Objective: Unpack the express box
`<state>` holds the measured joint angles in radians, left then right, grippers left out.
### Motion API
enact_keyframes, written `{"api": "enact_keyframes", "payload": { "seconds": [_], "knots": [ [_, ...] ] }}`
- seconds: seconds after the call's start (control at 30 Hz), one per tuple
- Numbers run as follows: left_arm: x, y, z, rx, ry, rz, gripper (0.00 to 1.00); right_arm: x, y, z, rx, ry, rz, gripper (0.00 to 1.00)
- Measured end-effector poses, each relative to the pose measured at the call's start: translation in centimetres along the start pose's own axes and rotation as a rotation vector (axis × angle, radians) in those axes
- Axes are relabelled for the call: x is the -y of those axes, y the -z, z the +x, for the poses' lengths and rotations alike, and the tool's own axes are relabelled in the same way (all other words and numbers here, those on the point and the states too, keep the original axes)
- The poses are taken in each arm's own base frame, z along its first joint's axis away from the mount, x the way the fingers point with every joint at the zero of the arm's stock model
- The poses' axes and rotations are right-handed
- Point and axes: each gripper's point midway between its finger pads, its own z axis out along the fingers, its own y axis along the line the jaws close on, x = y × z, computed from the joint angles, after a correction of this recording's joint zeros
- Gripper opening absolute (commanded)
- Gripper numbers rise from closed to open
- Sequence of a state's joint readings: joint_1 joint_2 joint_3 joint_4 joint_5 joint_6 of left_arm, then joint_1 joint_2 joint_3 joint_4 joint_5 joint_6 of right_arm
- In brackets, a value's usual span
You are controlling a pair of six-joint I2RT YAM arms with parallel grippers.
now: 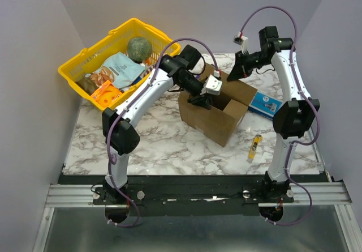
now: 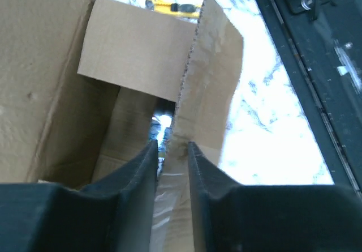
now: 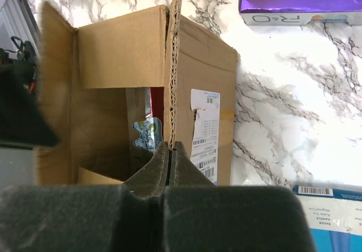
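Note:
The express box (image 1: pixel 218 115) stands open in the middle of the marble table, its flaps up. My left gripper (image 1: pixel 199 100) is at the box's left side; in the left wrist view its fingers (image 2: pixel 171 145) close on a taped flap (image 2: pixel 212 65) that stands on edge between them. My right gripper (image 1: pixel 233 75) is at the far side; in the right wrist view its tips (image 3: pixel 171 146) are pinched shut on the edge of an upright flap (image 3: pixel 174 65). The printed label (image 3: pixel 205 133) is on the wall beside it. Inside the box lie a blue-white mint packet (image 3: pixel 146 134) and something red (image 3: pixel 156 102).
A yellow basket (image 1: pixel 73 73) with groceries stands at the back left. A slim purple box (image 3: pixel 300 3) lies behind the express box and a blue carton (image 1: pixel 264 103) right of it. A yellow utility knife (image 1: pixel 255 146) lies at the front right.

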<state>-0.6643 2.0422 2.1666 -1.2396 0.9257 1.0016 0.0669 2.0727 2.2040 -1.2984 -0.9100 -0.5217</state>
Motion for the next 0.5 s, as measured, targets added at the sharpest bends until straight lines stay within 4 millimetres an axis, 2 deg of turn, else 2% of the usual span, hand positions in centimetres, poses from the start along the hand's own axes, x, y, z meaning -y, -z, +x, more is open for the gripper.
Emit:
{"api": "enact_keyframes", "payload": {
  "seconds": [0.07,0.1,0.13,0.37,0.5],
  "knots": [
    [0.9,0.7,-0.4,0.0,-0.024,-0.004,0.13,0.2,-0.1,0.0,0.0,-0.017,0.003,0.0],
    [1.6,1.1,-0.5,-0.001,-0.034,-0.004,0.03,0.3,-0.1,0.0,0.0,-0.023,0.007,0.0],
    [2.2,1.3,-0.5,-0.004,-0.041,0.0,0.0,0.4,-0.1,0.0,0.0,-0.03,0.01,0.0],
    [5.6,1.9,0.8,-0.015,-0.141,0.023,0.0,1.1,-0.3,0.3,-0.001,-0.083,0.029,0.0],
    [8.3,1.5,3.6,-0.052,-0.234,0.004,0.0,1.6,-0.5,0.9,0.007,-0.138,0.021,0.0]
  ]
}}
